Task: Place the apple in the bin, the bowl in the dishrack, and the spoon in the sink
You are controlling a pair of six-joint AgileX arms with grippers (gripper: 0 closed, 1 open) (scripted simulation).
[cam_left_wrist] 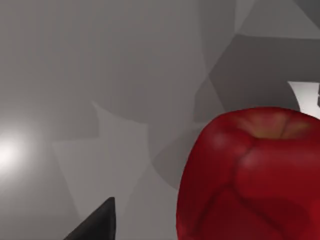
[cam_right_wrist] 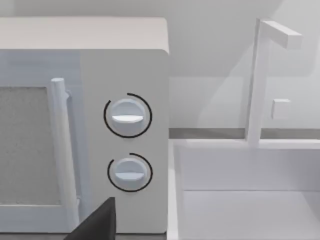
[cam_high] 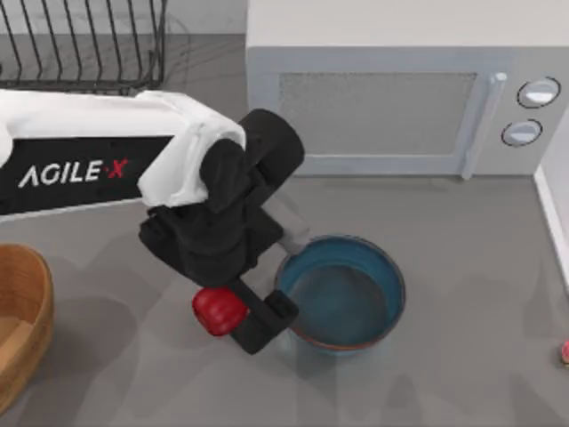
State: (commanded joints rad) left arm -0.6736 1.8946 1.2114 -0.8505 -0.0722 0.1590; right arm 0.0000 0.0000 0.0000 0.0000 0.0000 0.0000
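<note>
Left gripper (cam_high: pixel 233 313) sits over the grey table (cam_high: pixel 462 356), just left of the bowl (cam_high: pixel 340 292), with its fingers open, not gripping the apple (cam_high: pixel 218 311). From the top view I read the apple as loose at the gripper's left side, its red body partly covered by the black finger hardware. My left wrist view shows no hold: the apple (cam_left_wrist: pixel 250 175) lies close to the lens, stem dimple up, with one dark fingertip (cam_left_wrist: pixel 97 222) beside it and bare table surface behind.

Bowl position: upright on the table, near centre, in front of the microwave (cam_high: pixel 391 98). Bin (cam_high: pixel 22 320) position: at the table's left edge, well apart from the apple. Dishrack (cam_high: pixel 84 44) position: top-left corner, behind my left arm. Spoon (cam_high: pixel 564 351) position: a small pink-red tip at the table's right edge.

Right wrist view faces the microwave (cam_right_wrist: pixel 125 135) dials and the white sink (cam_right_wrist: pixel 245 190) with its faucet (cam_right_wrist: pixel 260 75). One dark fingertip (cam_right_wrist: pixel 100 220) shows; I cannot tell the right gripper's finger state.
</note>
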